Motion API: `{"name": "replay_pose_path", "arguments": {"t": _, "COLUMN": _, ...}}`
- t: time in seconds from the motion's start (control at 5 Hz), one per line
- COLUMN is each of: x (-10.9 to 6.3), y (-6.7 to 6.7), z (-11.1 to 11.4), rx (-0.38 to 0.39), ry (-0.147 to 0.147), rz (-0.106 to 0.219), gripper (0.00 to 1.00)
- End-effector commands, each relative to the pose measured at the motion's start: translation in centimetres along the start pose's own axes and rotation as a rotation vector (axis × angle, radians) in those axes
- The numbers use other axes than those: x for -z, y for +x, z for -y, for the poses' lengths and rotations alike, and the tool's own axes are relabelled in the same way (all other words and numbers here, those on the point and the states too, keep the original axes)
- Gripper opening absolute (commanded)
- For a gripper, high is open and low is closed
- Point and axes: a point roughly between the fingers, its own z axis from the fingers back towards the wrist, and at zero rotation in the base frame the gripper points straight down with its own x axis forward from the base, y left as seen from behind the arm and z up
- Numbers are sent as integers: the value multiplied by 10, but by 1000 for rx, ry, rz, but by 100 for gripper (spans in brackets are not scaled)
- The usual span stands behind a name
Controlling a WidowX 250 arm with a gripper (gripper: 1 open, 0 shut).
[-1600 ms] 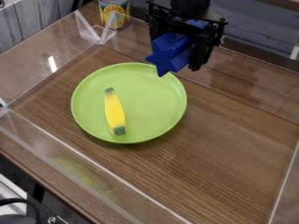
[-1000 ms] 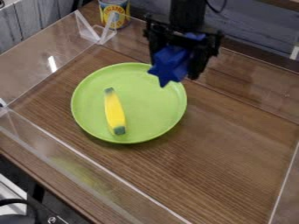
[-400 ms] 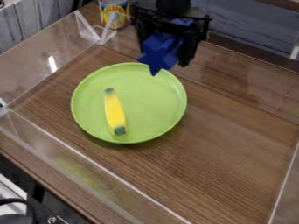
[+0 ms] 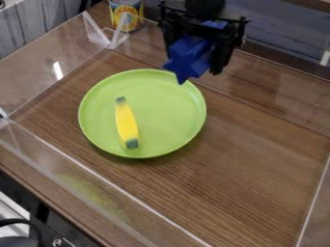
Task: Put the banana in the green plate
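While the pincer (image 4: 203, 53) hangs over the far rim of the green plate (image 4: 180, 121), a blue block (image 4: 191, 58) sits between its dark fingers, apparently gripped. Banana (image 4: 125, 123) lies flat inside the plate, below-left of the pincer and well apart from it. Plate rests on the wooden surface (image 4: 245, 174).

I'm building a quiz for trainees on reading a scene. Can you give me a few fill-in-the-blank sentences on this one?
1. The banana lies inside the ____ plate.
2. The end effector holds a ____ block.
3. The block hangs above the plate's ____ rim, as the camera sees it.
4. The banana's body is ____ in colour.

Missing words: green; blue; far; yellow
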Motion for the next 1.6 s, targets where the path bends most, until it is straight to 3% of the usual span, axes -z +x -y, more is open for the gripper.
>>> {"name": "replay_pose_path", "arguments": {"t": 0.0, "x": -6, "y": 13, "z": -10, "rx": 29, "ry": -5, "rz": 65, "gripper": 100}}
{"name": "replay_pose_path", "arguments": {"t": 0.2, "x": -1, "y": 16, "z": -23, "rx": 54, "ry": -5, "rz": 71, "gripper": 0}}
{"name": "replay_pose_path", "arguments": {"t": 0.6, "x": -1, "y": 19, "z": -28, "rx": 118, "ry": -10, "rz": 82, "gripper": 0}}
{"name": "replay_pose_path", "arguments": {"t": 1.0, "x": 11, "y": 12, "z": -12, "rx": 187, "ry": -17, "rz": 105, "gripper": 0}}
{"name": "replay_pose_path", "arguments": {"t": 1.4, "x": 6, "y": 19, "z": 0, "rx": 222, "ry": -18, "rz": 139, "gripper": 0}}
